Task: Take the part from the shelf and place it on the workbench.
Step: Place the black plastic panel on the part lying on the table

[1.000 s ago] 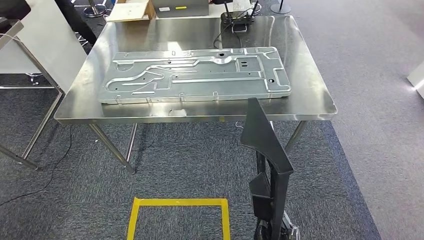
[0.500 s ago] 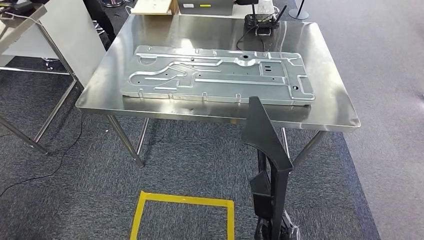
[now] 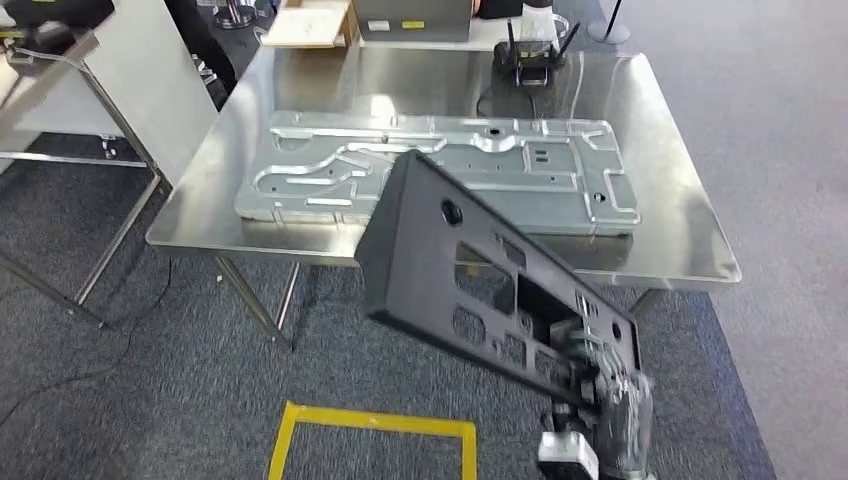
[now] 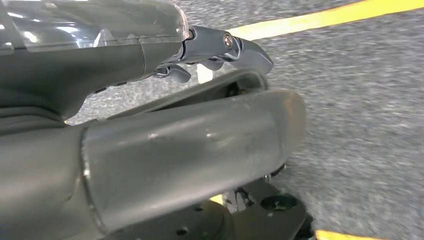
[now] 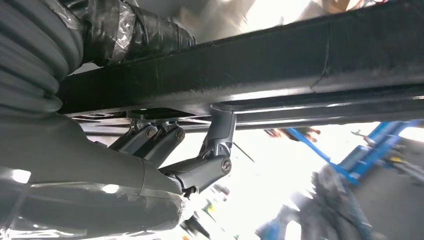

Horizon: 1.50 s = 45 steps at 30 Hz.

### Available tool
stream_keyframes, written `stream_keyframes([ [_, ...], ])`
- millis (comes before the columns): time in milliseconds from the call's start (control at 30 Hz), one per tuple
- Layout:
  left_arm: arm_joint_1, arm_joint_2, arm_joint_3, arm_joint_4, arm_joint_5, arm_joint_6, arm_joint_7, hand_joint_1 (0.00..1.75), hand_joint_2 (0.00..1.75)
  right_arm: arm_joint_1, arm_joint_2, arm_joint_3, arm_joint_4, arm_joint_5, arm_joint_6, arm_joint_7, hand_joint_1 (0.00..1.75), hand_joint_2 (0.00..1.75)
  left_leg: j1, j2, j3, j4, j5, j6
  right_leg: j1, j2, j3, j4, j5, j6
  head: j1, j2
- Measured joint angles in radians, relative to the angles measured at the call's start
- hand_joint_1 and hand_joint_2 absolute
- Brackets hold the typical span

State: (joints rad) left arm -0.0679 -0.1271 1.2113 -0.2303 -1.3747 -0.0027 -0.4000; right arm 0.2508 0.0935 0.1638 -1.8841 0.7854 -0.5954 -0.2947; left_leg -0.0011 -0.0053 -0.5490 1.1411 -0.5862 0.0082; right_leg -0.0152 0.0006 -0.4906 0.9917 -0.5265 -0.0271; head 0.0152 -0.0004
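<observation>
Part: black panel [image 3: 470,280] that I saw tilted above the floor, short of the steel workbench [image 3: 690,250] (stamped metal sheet [image 3: 450,170] on top).
Right hand [image 3: 600,385]: clamped on its lower end.
Left hand [image 4: 220,47]: open, not holding it.

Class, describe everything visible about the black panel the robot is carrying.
The black panel is a long, flat, matte piece, seemingly plastic or painted metal, pierced by rectangular cut-outs and a round hole. It tilts diagonally in the air before the steel workbench, not touching it. The right robot hand grips its lower end.
</observation>
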Motion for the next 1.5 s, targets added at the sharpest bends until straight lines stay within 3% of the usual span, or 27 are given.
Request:
stream_keyframes([
  [67,0.0,0.001,-0.006,0.0,-0.008,-0.003,0.005,0.0,0.0,-0.061,-0.021,0.002,0.014,0.054,0.008,0.036,1.75,1.75,0.008,0.0,-0.112,0.132,-0.015,-0.01,-0.002,-0.001,0.03,-0.007,-0.021,0.001,0.0,0.0],
  [100,0.002,0.002,-0.008,0.0,-0.011,-0.004,0.009,0.0,0.0,-0.086,-0.03,0.004,0.024,0.077,0.014,0.053,1.75,1.75,0.011,0.0,-0.157,0.16,0.006,-0.013,-0.003,-0.001,0.048,-0.01,-0.035,0.003,0.0,0.0],
  [133,0.004,0.003,-0.01,0.0,-0.013,-0.005,0.012,0.0,0.0,-0.107,-0.036,0.008,0.035,0.099,0.022,0.07,1.75,1.75,0.013,0.001,-0.182,0.148,0.051,-0.016,-0.005,0.0,0.068,-0.012,-0.051,0.006,0.0,0.0],
  [200,0.008,0.004,-0.012,0.0,-0.018,-0.006,0.017,0.0,0.0,-0.146,-0.045,0.022,0.062,0.145,0.032,0.102,1.75,1.75,0.013,0.003,-0.182,0.037,0.176,-0.016,-0.011,0.001,0.112,-0.018,-0.086,0.016,0.0,0.0],
  [233,0.009,0.005,-0.013,0.001,-0.021,-0.008,0.019,0.0,0.0,-0.166,-0.05,0.029,0.079,0.166,0.036,0.116,1.75,1.75,0.009,0.004,-0.171,-0.009,0.217,-0.014,-0.011,0.001,0.13,-0.022,-0.101,0.023,-0.001,0.0],
  [267,0.009,0.006,-0.014,0.002,-0.023,-0.009,0.021,0.0,0.0,-0.185,-0.055,0.037,0.095,0.187,0.04,0.133,1.75,1.75,0.006,0.006,-0.158,-0.044,0.229,-0.009,-0.011,0.001,0.144,-0.029,-0.113,0.032,-0.001,0.0],
  [333,0.004,0.009,-0.019,0.003,-0.028,-0.012,0.025,0.0,0.0,-0.221,-0.068,0.052,0.124,0.234,0.05,0.171,1.75,1.75,-0.001,0.007,-0.135,-0.066,0.195,0.007,-0.008,-0.001,0.165,-0.042,-0.119,0.048,-0.002,0.0],
  [367,0.001,0.01,-0.023,0.003,-0.031,-0.014,0.026,0.0,0.0,-0.24,-0.076,0.06,0.137,0.262,0.058,0.193,1.75,1.75,0.0,0.005,-0.12,-0.08,0.177,0.017,-0.008,-0.001,0.162,-0.028,-0.106,0.055,-0.002,0.0],
  [433,-0.002,0.011,-0.03,0.003,-0.033,-0.016,0.028,0.0,0.0,-0.277,-0.098,0.074,0.165,0.31,0.076,0.23,1.75,1.75,0.003,0.001,-0.09,-0.104,0.16,0.029,-0.009,-0.001,0.107,0.074,-0.054,0.063,-0.002,0.0],
  [500,-0.003,0.012,-0.035,0.003,-0.034,-0.018,0.029,0.0,0.0,-0.298,-0.123,0.084,0.194,0.339,0.094,0.254,1.75,1.75,0.006,-0.004,-0.048,-0.132,0.146,0.039,-0.009,0.0,0.004,0.213,-0.041,0.066,-0.001,0.0],
  [567,-0.002,0.012,-0.035,0.003,-0.036,-0.018,0.03,0.0,0.0,-0.303,-0.142,0.087,0.218,0.352,0.105,0.268,1.75,1.75,0.006,-0.012,0.001,-0.151,0.127,0.043,-0.007,0.0,-0.087,0.282,-0.117,0.066,0.0,0.0],
  [633,0.0,0.012,-0.036,0.003,-0.038,-0.019,0.031,0.0,0.0,-0.304,-0.158,0.088,0.234,0.358,0.109,0.275,1.75,1.75,0.003,-0.021,0.049,-0.162,0.102,0.043,-0.005,0.0,-0.147,0.269,-0.192,0.064,0.0,0.0],
  [667,0.0,0.012,-0.036,0.003,-0.039,-0.019,0.031,0.0,0.0,-0.305,-0.166,0.088,0.24,0.36,0.109,0.277,1.75,1.75,0.002,-0.023,0.073,-0.164,0.086,0.042,-0.003,0.0,-0.166,0.235,-0.186,0.059,0.0,0.0],
  [700,0.002,0.011,-0.036,0.004,-0.04,-0.019,0.031,0.0,0.0,-0.305,-0.173,0.088,0.246,0.363,0.111,0.281,1.75,1.75,0.0,-0.025,0.092,-0.166,0.069,0.041,0.001,0.0,-0.179,0.185,-0.131,0.051,0.0,0.0],
  [767,0.004,0.009,-0.037,0.007,-0.041,-0.02,0.031,0.0,0.0,-0.304,-0.188,0.089,0.259,0.369,0.118,0.288,1.75,1.75,-0.004,-0.029,0.125,-0.16,0.035,0.036,0.013,0.004,-0.199,0.088,0.05,0.031,-0.001,0.0],
  [800,0.003,0.009,-0.037,0.009,-0.042,-0.02,0.031,0.0,0.0,-0.304,-0.193,0.089,0.264,0.372,0.122,0.291,1.75,1.75,-0.004,-0.031,0.133,-0.159,0.02,0.031,0.018,0.006,-0.202,0.063,0.117,0.023,-0.001,0.0],
  [833,0.002,0.008,-0.037,0.011,-0.042,-0.021,0.031,0.0,0.0,-0.305,-0.197,0.089,0.267,0.374,0.124,0.292,1.75,1.75,-0.005,-0.033,0.141,-0.154,0.012,0.025,0.022,0.008,-0.202,0.055,0.146,0.016,-0.002,0.0],
  [900,0.0,0.011,-0.037,0.01,-0.043,-0.021,0.031,0.0,0.0,-0.31,-0.204,0.089,0.268,0.379,0.128,0.295,1.75,1.75,-0.003,-0.031,0.147,-0.145,0.009,0.014,0.021,0.01,-0.185,0.05,0.138,0.003,-0.001,0.0],
  [967,-0.005,0.014,-0.038,0.01,-0.043,-0.021,0.029,0.0,0.0,-0.319,-0.212,0.089,0.268,0.388,0.135,0.303,1.75,1.75,-0.003,-0.021,0.127,-0.087,0.001,0.005,0.015,0.01,-0.162,0.034,0.131,-0.01,-0.002,0.0],
  [1100,-0.011,0.015,-0.039,0.01,-0.043,-0.022,0.028,0.0,0.0,-0.325,-0.235,0.088,0.272,0.4,0.15,0.315,1.75,1.75,0.009,-0.008,-0.017,0.109,-0.086,-0.015,0.012,0.009,-0.134,0.027,0.109,-0.017,-0.002,0.0],
  [1133,-0.009,0.016,-0.04,0.01,-0.043,-0.022,0.028,0.0,0.0,-0.325,-0.241,0.086,0.274,0.4,0.157,0.318,1.75,1.75,0.011,-0.006,-0.038,0.11,-0.077,-0.018,0.012,0.01,-0.128,0.028,0.102,-0.016,-0.002,0.0],
  [1167,-0.008,0.017,-0.04,0.01,-0.044,-0.022,0.028,0.0,0.0,-0.325,-0.248,0.082,0.276,0.402,0.165,0.322,1.75,1.75,0.012,-0.005,-0.043,0.079,-0.041,-0.018,0.012,0.011,-0.121,0.03,0.096,-0.014,-0.002,0.0],
  [1233,-0.007,0.019,-0.041,0.01,-0.047,-0.022,0.028,0.0,0.0,-0.327,-0.266,0.068,0.282,0.406,0.184,0.33,1.75,1.75,0.011,-0.003,-0.024,-0.039,0.063,-0.011,0.012,0.011,-0.105,0.033,0.083,-0.007,-0.002,0.0],
  [1267,-0.008,0.02,-0.042,0.01,-0.048,-0.022,0.028,0.0,0.0,-0.33,-0.276,0.058,0.286,0.408,0.194,0.331,1.75,1.75,0.008,-0.002,-0.016,-0.088,0.089,-0.006,0.012,0.011,-0.102,0.033,0.08,-0.003,-0.002,0.0],
  [1367,-0.01,0.022,-0.045,0.01,-0.053,-0.022,0.032,0.0,0.0,-0.347,-0.311,0.019,0.308,0.405,0.229,0.326,1.75,1.75,0.0,-0.002,-0.015,-0.127,0.105,0.011,0.013,0.01,-0.103,0.032,0.078,0.015,-0.002,0.0],
  [1433,-0.009,0.022,-0.05,0.01,-0.059,-0.024,0.035,0.0,0.0,-0.37,-0.338,-0.008,0.33,0.403,0.253,0.316,1.75,1.75,0.006,-0.001,-0.01,-0.137,0.126,0.023,0.012,0.01,-0.105,0.039,0.069,0.027,-0.001,0.0],
  [1500,-0.013,0.022,-0.057,0.01,-0.066,-0.027,0.037,0.0,0.0,-0.409,-0.364,-0.026,0.364,0.413,0.281,0.305,1.75,1.75,0.011,0.002,-0.006,-0.147,0.135,0.033,0.011,0.008,-0.135,0.101,0.029,0.037,-0.001,0.0],
])
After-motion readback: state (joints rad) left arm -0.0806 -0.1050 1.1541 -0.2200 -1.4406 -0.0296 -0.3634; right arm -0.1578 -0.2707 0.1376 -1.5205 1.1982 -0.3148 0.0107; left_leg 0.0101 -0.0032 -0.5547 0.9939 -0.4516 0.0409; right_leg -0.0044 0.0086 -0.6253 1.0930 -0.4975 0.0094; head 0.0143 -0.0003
